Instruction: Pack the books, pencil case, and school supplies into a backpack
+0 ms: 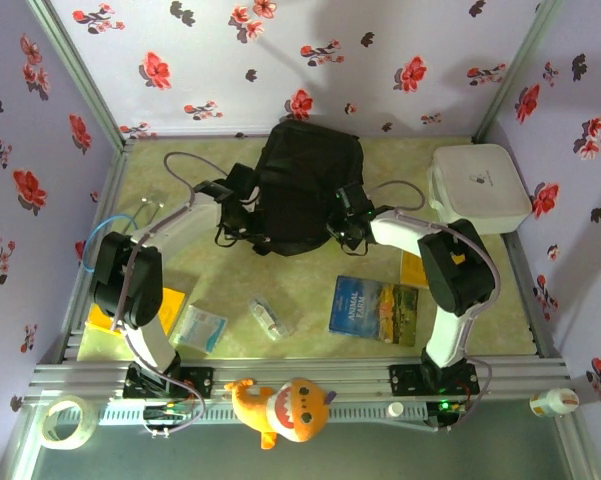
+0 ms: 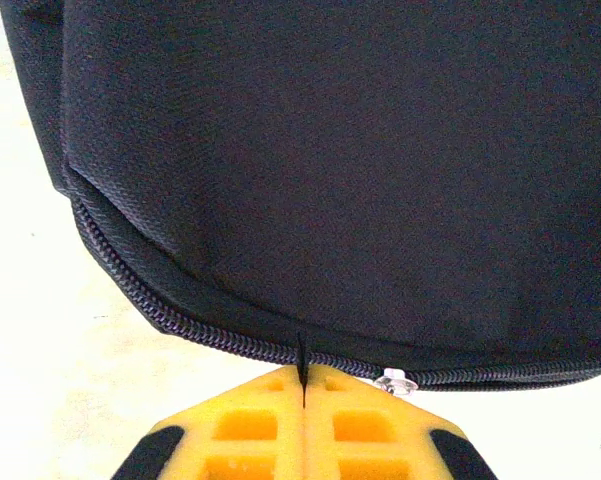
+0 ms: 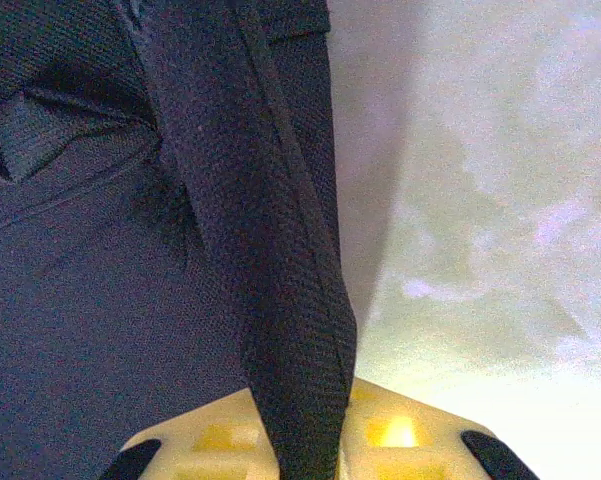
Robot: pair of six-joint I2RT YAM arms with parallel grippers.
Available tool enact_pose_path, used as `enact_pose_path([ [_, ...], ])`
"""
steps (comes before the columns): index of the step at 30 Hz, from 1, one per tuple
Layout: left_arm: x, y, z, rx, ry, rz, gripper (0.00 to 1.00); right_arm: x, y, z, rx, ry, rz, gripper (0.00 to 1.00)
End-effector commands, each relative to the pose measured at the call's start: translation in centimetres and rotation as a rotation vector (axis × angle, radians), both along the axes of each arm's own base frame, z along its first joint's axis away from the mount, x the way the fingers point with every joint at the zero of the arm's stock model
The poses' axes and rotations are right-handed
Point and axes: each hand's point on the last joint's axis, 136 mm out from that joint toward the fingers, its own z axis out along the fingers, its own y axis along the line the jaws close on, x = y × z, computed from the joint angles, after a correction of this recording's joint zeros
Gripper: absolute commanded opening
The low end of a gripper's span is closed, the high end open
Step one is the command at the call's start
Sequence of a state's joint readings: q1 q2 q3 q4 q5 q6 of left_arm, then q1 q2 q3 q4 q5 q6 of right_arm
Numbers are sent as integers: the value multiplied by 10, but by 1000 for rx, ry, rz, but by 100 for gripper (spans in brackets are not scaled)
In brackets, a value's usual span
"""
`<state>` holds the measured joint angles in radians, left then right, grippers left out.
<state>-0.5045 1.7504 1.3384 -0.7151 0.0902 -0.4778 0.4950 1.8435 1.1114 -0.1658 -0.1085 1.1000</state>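
Left gripper, seen from its own wrist camera, has its yellow fingers pressed together on a thin black strip. The strip rises from between them to the zip of the large black soft fabric backpack. A small silver slider sits just beside the fingertips. Right gripper is pinching a black woven band of the same bag, which runs up out of the jaws, so the 2 arms hold the backpack from opposite sides.

My reading is that this double hold steadies and tensions the limp fabric, since a zip on a soft bag will not run unless the cloth is anchored (whether the strip is the pull itself I cannot tell). The stretch of zip in the left wrist view looks closed, so the bag seems not yet ready to take anything.

The backpack lies at the far middle of the pale marbled table. All 3 books are outside it. The thin blue landscape-cover book lies flat near the right arm, and 1 thin yellow book peeks from under that arm. The other yellow book lies by the left arm. The small clear plastic pencil case rests between them, beside a flat pale blue-white packet. All sit toward the near edge, probably within easy reach once an opening is made.
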Motion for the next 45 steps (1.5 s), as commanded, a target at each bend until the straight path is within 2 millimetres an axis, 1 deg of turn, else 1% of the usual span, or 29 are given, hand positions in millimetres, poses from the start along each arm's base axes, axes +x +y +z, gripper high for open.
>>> enact_pose_path([
  [1,-12,4,2,-3,15,-35,0,25,-6,1,-30,-48,42,14],
  [4,-21,-8,3,-51,21,-63,0,38,-8,2,-26,-64,64,14],
  [7,-37,-31,5,-119,18,-138,0,48,-13,11,-4,-85,65,15],
  [9,-45,-46,6,-153,17,-171,0,50,-15,21,5,-110,72,20],
  [11,-49,-61,9,-180,5,-202,0,46,-21,32,5,-126,68,30],
  [13,-47,-73,15,-202,-15,-217,0,39,-27,43,10,-130,56,41],
  [16,-45,-92,20,-242,-28,-242,0,19,-35,54,54,-112,27,55],
  [18,-43,-101,21,-250,-36,-260,0,3,-39,57,86,-81,-5,58],
  [21,-43,-108,21,-248,-33,-280,0,-22,-35,53,173,-11,-49,63],
  [23,-44,-108,19,-235,-27,-297,0,-37,-29,48,217,29,-71,65],
  [25,-45,-106,16,-225,-22,-307,0,-44,-18,45,261,51,-67,67],
  [29,-49,-104,12,-213,-7,-314,0,-45,13,45,340,70,-14,68],
  [31,-50,-103,12,-212,-6,-315,0,-43,24,42,352,77,4,68],
  [34,-50,-101,12,-207,-7,-314,0,-42,33,34,359,99,10,68],
  [36,-50,-99,11,-198,-9,-311,0,-41,34,28,348,111,3,65],
  [37,-50,-98,13,-187,-16,-318,0,-41,32,25,340,116,-3,61],
  [39,-49,-91,20,-148,-46,-335,0,-40,27,19,321,120,-12,49],
  [40,-47,-87,25,-127,-67,-345,0,-38,22,16,308,115,-19,41],
  [42,-48,-78,32,-94,-96,-365,0,-36,12,9,276,118,-29,29],
  [43,-50,-73,33,-78,-98,-372,0,-34,6,7,259,114,-32,25],
  [45,-53,-62,32,-40,-106,-373,0,-32,-4,4,215,107,-33,21],
])
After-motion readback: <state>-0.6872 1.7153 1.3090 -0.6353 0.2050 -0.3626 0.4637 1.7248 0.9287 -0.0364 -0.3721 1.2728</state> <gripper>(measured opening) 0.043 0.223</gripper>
